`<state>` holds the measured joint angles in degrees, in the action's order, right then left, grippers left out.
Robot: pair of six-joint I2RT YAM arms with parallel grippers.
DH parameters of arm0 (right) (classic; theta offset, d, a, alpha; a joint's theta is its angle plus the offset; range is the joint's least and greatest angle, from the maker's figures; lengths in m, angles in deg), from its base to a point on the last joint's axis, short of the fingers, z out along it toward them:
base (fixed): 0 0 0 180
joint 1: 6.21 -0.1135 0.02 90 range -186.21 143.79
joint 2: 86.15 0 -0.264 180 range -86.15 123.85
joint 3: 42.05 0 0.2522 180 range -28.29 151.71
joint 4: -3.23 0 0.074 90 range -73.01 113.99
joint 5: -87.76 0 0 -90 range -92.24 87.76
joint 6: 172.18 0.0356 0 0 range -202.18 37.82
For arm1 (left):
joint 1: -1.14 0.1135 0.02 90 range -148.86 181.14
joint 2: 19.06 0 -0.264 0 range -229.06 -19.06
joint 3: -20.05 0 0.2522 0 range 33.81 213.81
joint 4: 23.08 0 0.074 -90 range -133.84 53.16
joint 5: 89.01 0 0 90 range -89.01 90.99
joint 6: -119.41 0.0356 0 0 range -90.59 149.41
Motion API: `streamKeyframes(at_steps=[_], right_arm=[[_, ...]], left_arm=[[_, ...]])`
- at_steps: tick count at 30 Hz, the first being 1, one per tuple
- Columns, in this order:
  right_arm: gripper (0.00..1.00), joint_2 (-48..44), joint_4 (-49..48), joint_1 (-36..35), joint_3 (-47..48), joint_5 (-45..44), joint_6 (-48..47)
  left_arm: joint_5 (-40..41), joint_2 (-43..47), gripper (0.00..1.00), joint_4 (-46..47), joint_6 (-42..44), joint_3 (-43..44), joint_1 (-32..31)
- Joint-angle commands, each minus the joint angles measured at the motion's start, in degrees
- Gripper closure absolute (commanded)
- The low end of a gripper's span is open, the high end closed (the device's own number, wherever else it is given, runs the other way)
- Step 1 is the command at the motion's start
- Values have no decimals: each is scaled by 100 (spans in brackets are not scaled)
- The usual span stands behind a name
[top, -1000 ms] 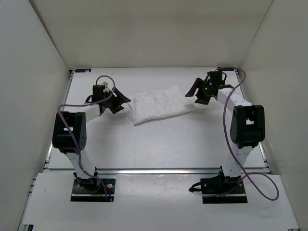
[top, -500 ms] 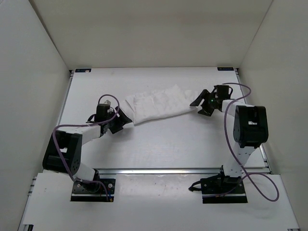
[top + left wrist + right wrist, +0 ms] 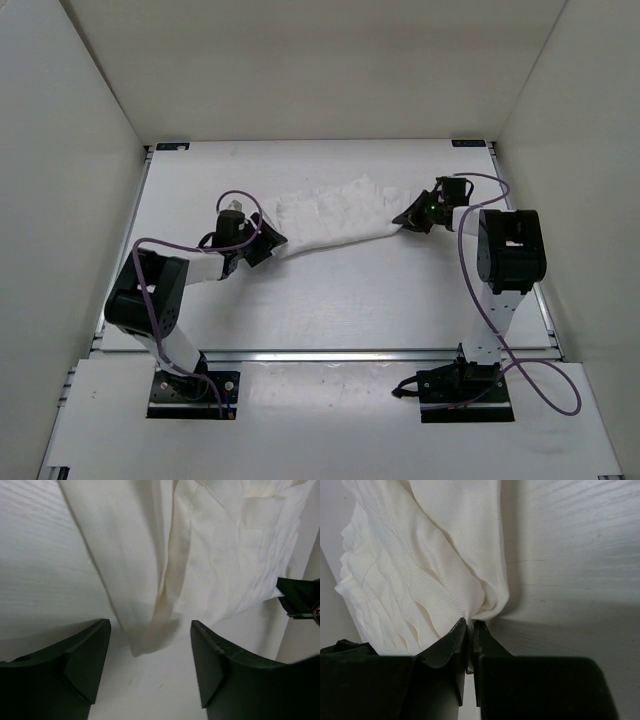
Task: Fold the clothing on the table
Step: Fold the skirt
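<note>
The right gripper is pinched tight on the edge of the thin, wrinkled white cloth garment, which stretches away from it across the matte white tabletop. The left gripper stands wide apart, the garment's far corner lying between its fingers, seemingly ungripped

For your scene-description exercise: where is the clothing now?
Top view: the clothing lies on the far half of the table, between the open left hand and the right hand pinching its end.
</note>
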<state>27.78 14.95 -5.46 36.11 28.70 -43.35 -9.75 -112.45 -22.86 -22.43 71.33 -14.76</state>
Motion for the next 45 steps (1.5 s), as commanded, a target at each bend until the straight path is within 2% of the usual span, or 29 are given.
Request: streamKeyframes(at_steps=[1,3,5,6,9,11,16,19,28,38,41,42,45], right_arm=[[100,-256,-130,-49,-199,-105,-130],[99,-362,-95,-23,-314,-167,-174],[100,-485,97,91,-227,-106,-392],[100,-503,203,126,-78,-149,-637],[100,-477,1492,-57,737,-428,-1524],[100,-512,1863,-284,1160,-727,-1807],[100,-898,1953,-1190,1707,-1598,-2195],[100,-873,2050,-2033,2251,-1906,-2503],[100,-557,1497,-3484,2358,-1494,-2372],[100,146,1347,-4013,2331,-837,-2116],[100,366,1426,-3978,2550,-774,-2116],[100,393,1443,-3943,2560,-687,-2055],[100,630,1539,-3899,2814,-440,-2037]], left_arm=[[-33,-408,30,166,-213,133,-150],[-147,-601,49,315,-283,142,-229],[-244,-689,90,360,-257,238,-273],[-244,-812,100,351,-205,256,-273],[-288,-848,100,377,-230,256,-282],[-314,-874,100,465,-257,195,-256],[-446,-944,100,571,-292,168,-221],[-508,-1006,100,580,-284,203,-273],[-701,-1138,100,387,-90,397,-274],[-754,-1050,99,492,-108,274,-282],[-710,-945,84,361,6,177,-282],[-727,-875,71,325,76,168,-291],[-1051,-787,48,412,121,45,-203]])
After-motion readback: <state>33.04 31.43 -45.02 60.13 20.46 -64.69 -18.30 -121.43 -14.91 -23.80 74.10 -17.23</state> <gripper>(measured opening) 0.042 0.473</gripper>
